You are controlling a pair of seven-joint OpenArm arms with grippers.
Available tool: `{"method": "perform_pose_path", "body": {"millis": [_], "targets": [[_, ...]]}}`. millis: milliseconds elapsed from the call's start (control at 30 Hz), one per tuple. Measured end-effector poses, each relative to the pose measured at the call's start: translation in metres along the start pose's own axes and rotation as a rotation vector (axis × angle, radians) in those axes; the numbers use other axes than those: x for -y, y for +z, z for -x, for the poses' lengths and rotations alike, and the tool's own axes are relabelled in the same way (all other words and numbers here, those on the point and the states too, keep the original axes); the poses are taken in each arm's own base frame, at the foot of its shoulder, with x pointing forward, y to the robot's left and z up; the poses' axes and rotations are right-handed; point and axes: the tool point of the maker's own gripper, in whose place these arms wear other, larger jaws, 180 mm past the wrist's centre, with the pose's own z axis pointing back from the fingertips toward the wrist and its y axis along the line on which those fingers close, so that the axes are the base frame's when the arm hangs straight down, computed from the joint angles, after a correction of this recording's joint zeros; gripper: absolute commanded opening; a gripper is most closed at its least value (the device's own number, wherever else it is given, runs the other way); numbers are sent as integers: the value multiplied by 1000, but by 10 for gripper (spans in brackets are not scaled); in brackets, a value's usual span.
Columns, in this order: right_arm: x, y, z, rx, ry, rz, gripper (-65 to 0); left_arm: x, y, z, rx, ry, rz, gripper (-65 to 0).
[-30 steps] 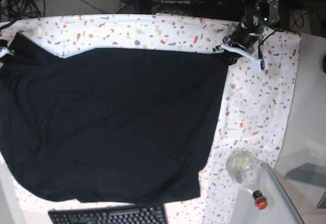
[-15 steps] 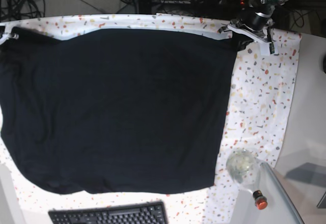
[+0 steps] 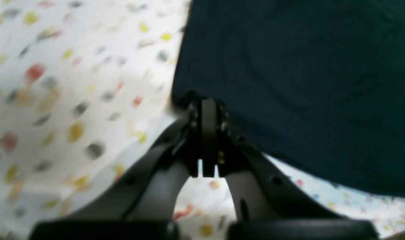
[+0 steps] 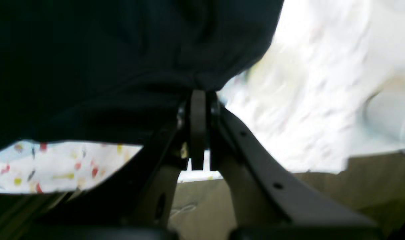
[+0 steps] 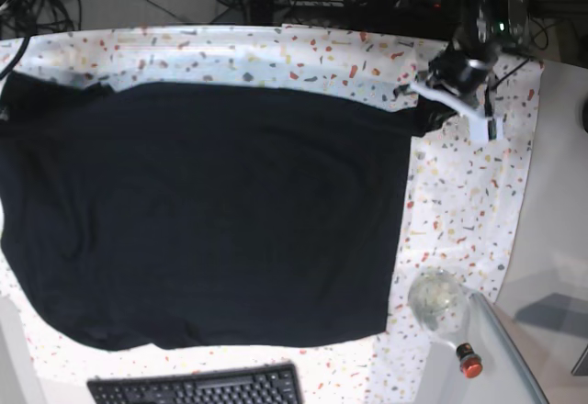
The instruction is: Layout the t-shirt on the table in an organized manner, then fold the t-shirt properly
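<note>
The black t-shirt [image 5: 211, 211] lies spread wide over the speckled table [image 5: 469, 193]. Its far edge runs slightly raised between my two grippers. In the base view my left gripper [image 5: 424, 108] is at the shirt's far right corner. The left wrist view shows this gripper [image 3: 204, 103] shut on that corner of the t-shirt [image 3: 305, 83], above the table [image 3: 55, 83]. My right gripper [image 4: 199, 93] is shut on the opposite corner of the t-shirt [image 4: 105, 66], which hangs over the table [image 4: 55, 166]. In the base view that gripper is cut off by the left border.
A black keyboard [image 5: 197, 388] lies at the near edge below the shirt. A glass bulb [image 5: 436, 298] and a red button [image 5: 469, 363] sit near right. A plain grey side surface [image 5: 560, 202] borders the table on the right. Cables and equipment line the far side.
Over the last second the shirt's far edge went toward the table's far side, then came back toward the near side with both grippers. The body now lies wider and flatter.
</note>
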Motion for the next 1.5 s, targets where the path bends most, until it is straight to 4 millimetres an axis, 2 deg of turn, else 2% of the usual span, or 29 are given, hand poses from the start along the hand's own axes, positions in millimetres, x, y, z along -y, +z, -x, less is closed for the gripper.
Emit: {"method": "perform_pose_path", "body": {"millis": [67,133,200,267,467,600,1000,1367,1433,1500], "targets": [[2,-7,-11,-25,35,-4,-650,9,-9,-12,-12,0,23,-650],[-7,-19,-24,-38,69,-45,-650,15,-16,-29,25,7,31,-650],[-20,-33,-46,-9,70,-105,-650,25,-25,-45,59,11,57,-650],[-28,-45,-63,33,49,-150,-650,27,-36,-54,67,24,69,-650],[-32,-79,-80,16,11,-190,-650,12,-71,-56,21,84,39,-650],[-47,-95,-101,54,-14,-250,-650,9,-88,-58,3,116,38,-650],[-41,-107,-130,161,-130,-247,-650,12,-114,-84,7,149,47,-650],[-23,-108,-140,226,-213,-168,-650,10,-128,-101,51,179,43,-650],[-25,-108,-139,226,-215,-170,-650,8,-131,-99,66,184,36,-650],[-27,-109,-139,226,-216,-173,-650,14,-136,-89,41,156,41,-650]]}}
